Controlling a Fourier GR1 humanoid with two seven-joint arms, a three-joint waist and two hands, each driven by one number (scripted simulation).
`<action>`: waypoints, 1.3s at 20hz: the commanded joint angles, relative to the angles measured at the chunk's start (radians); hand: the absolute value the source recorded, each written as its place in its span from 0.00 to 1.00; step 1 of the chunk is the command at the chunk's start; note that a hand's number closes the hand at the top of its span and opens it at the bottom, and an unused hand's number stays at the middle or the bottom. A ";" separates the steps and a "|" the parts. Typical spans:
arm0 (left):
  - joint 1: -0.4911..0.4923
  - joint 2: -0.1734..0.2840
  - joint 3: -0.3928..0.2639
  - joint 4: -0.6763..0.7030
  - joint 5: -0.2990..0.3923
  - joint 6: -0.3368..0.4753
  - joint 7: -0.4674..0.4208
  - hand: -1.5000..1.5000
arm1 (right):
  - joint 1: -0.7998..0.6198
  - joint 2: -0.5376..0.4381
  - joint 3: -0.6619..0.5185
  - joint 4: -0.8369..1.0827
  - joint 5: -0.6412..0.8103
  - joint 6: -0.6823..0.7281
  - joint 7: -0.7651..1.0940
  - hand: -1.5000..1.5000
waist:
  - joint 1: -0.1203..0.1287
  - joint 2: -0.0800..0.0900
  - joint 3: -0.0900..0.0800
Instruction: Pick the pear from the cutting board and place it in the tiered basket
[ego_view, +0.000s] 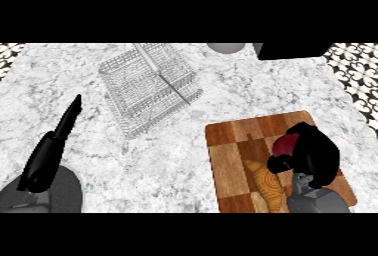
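A wooden cutting board (236, 160) lies on the marble counter at the lower right. On it sits the pear (283, 145), dark red and mostly hidden. My right hand (314, 152) covers the pear from the right, with fingers and thumb curled round it. The wire tiered basket (151, 87) stands at the upper middle of the counter, left of and beyond the board. At the left edge my left hand (50, 150) rests with its fingers straight, pointing up and toward the basket.
A grey round object (225, 47) and a black block (291, 50) sit at the counter's far edge, behind the basket and the board. Bare marble (170, 160) lies between the board and my left hand. Patterned floor shows at both upper corners.
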 joint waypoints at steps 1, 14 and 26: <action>-0.028 0.009 0.012 -0.019 0.009 -0.005 0.020 0.50 | 0.014 0.084 0.107 -0.243 0.079 -0.056 0.210 1.00 | 0.013 0.002 0.004; -0.079 0.012 -0.006 0.011 0.015 -0.038 0.006 0.50 | -0.254 0.088 0.480 -0.548 0.387 0.289 0.462 1.00 | 0.091 0.033 0.003; -0.103 -0.047 -0.089 -0.014 -0.016 -0.029 0.022 0.50 | -0.632 0.088 0.195 -0.246 0.196 0.237 0.464 1.00 | 0.158 0.047 0.004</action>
